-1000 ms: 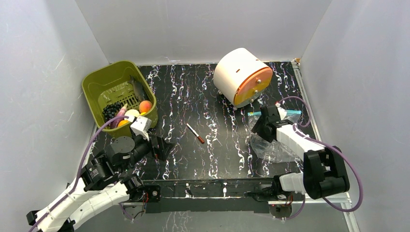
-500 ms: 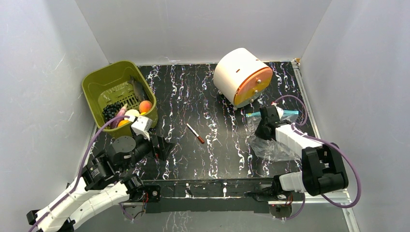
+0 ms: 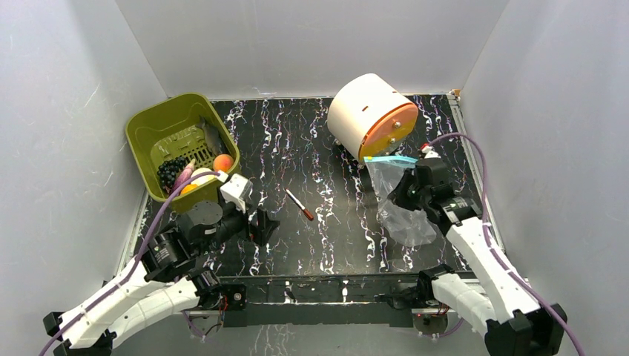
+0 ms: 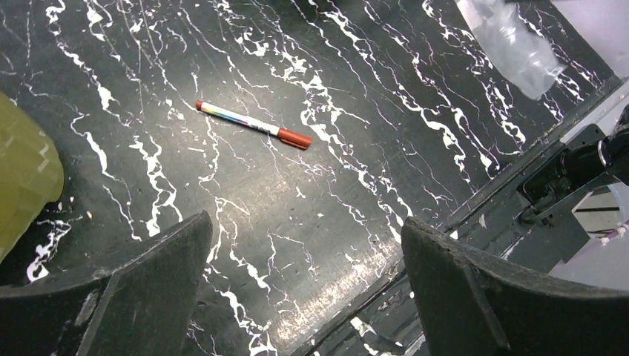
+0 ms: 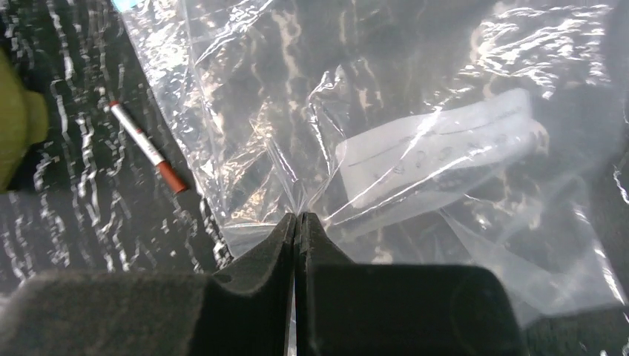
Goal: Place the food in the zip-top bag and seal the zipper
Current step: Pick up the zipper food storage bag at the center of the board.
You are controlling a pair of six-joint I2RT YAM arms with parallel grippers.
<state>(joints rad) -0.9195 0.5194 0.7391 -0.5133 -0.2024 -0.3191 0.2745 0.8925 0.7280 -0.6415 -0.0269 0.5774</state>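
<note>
The clear zip-top bag (image 3: 400,200) hangs crumpled on the right, lifted off the table, its teal zipper (image 3: 391,159) at the top by the drum. My right gripper (image 3: 403,194) is shut on a fold of the bag's plastic (image 5: 386,111), the jaws (image 5: 297,216) pinched tight together. A white label (image 5: 438,148) shows inside the bag. The food lies in the green basket (image 3: 152,122): grapes (image 3: 172,170), peach (image 3: 222,162), grey fish (image 3: 213,136), white ball (image 3: 202,175). My left gripper (image 3: 259,222) is open and holds nothing, high over the table (image 4: 304,222) just in front of the basket.
A red-tipped pen (image 3: 300,203) lies mid-table between the arms, also in the left wrist view as the pen (image 4: 252,124). A white drum with an orange face (image 3: 371,117) stands at the back right, close behind the bag. White walls enclose the table.
My right gripper shut on the bag and lifted it up and leftward; the zipper edge rose toward the drum. The left arm shifted slightly right, still open.
</note>
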